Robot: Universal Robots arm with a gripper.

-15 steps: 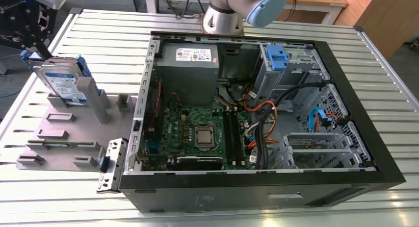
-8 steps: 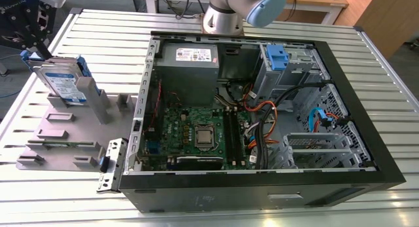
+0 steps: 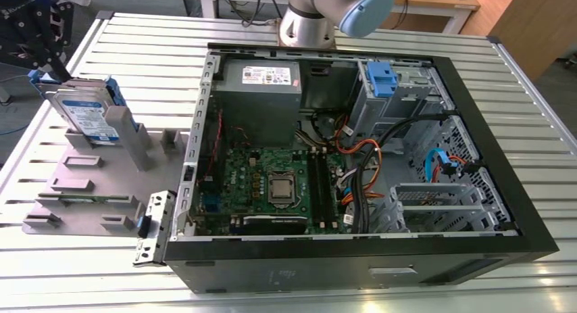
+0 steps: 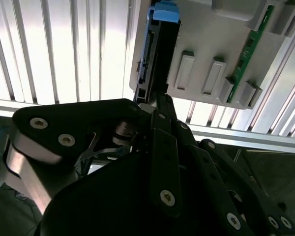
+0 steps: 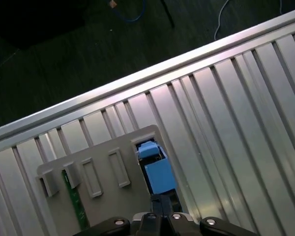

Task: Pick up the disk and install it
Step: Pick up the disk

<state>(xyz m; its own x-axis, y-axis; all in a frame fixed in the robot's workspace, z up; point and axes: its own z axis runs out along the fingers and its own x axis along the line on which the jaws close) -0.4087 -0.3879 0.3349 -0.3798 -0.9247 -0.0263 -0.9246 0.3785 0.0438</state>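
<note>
hidden: gripper [image 3: 59, 74] cut by the exterior view's edge, and whether it grips cannot be told | disk [image 3: 86, 114]: directly beneath gripper, on edge in slotted grey plastic holder [image 3: 90, 186], long axis level, running from gripper toward open case [image 3: 361, 259] | silver slab, white-and-blue label, blue bracket; ribbed metal surface [image 3: 135, 49]

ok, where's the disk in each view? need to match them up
Exterior view: the disk stands on edge in the grey holder, at the exterior view's left.
Second wrist view: the disk is edge-on in the holder's slot.
First wrist view: the disk is end-on, blue bracket showing.
Shared landmark: the holder's green memory stick.
</note>
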